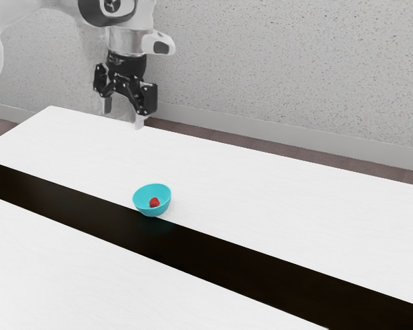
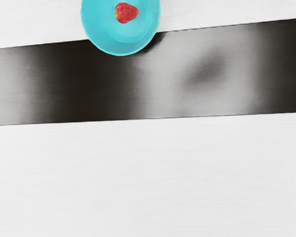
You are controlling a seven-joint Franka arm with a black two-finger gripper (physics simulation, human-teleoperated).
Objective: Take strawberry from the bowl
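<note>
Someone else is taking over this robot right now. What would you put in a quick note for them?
Gripper: open and empty, raised away from the bowl.
Strawberry: inside the bowl, which stands at the edge of the dark strip, partly over it.
Done: the strawberry is not yet gripped or out.
Left: reach the bowl, close the fingers on the strawberry, lift it out.

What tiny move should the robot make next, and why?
Probably slide the open gripper across toward the bowl, staying high: the strawberry lies inside it, and the exterior view shows the gripper raised and well off to one side.
</note>
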